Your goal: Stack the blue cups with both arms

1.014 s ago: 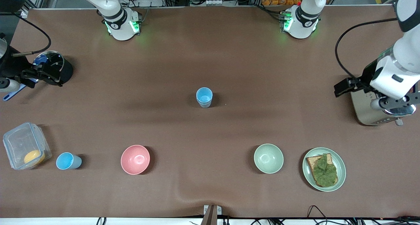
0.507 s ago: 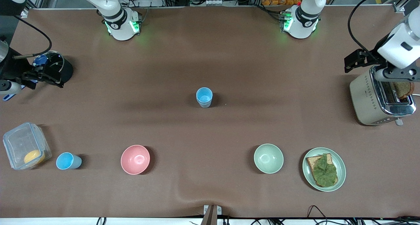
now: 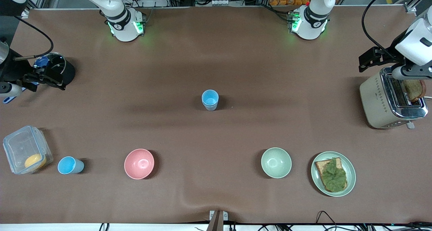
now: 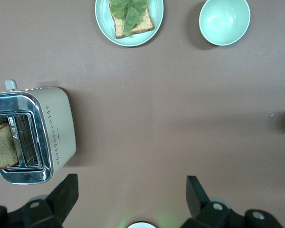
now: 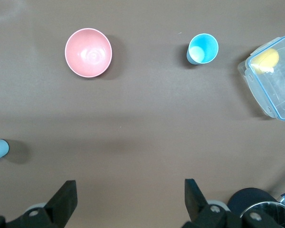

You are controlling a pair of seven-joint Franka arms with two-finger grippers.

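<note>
Centre cup (image 3: 210, 99) and low cup (image 3: 69, 165) were noted apart; left gripper (image 4: 128, 197) over toaster (image 3: 374, 96) and right gripper (image 5: 128, 197) over pot (image 3: 67, 72) were spread wide; a cup grasp was judged due.

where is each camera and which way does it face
Front view: high across the table, facing both bases, arms at the ends.
Left wrist view: looks down past open left gripper onto toaster, plate, green bowl.
Right wrist view: looks down past open right gripper onto pink bowl, blue cup, container.
Shared: front view shows all these.
</note>
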